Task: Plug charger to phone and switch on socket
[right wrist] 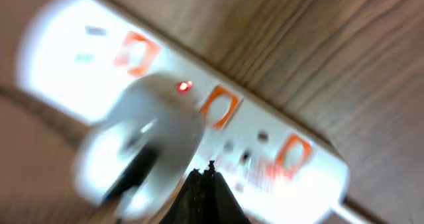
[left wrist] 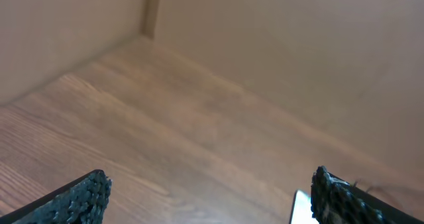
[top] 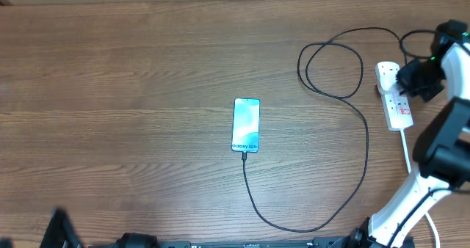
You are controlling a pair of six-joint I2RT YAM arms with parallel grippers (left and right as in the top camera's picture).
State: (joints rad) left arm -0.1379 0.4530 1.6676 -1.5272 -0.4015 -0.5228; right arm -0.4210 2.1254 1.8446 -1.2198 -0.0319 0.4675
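A slim smartphone [top: 246,125] with a light-blue screen lies flat on the brown wooden tabletop [top: 132,72]. A thin black charger cable [top: 365,141] leaves the phone's near end, sweeps right and loops up to a small white power strip [top: 400,108] with red switches, far right of the phone. The right tool [right wrist: 207,177], clenched and empty, points at the strip's switches beside a lit red light [right wrist: 184,87]. The left tool [left wrist: 209,207], near-left of the phone, is spread wide.

Top-down overhead; right wrist near socket [top: 397,101]
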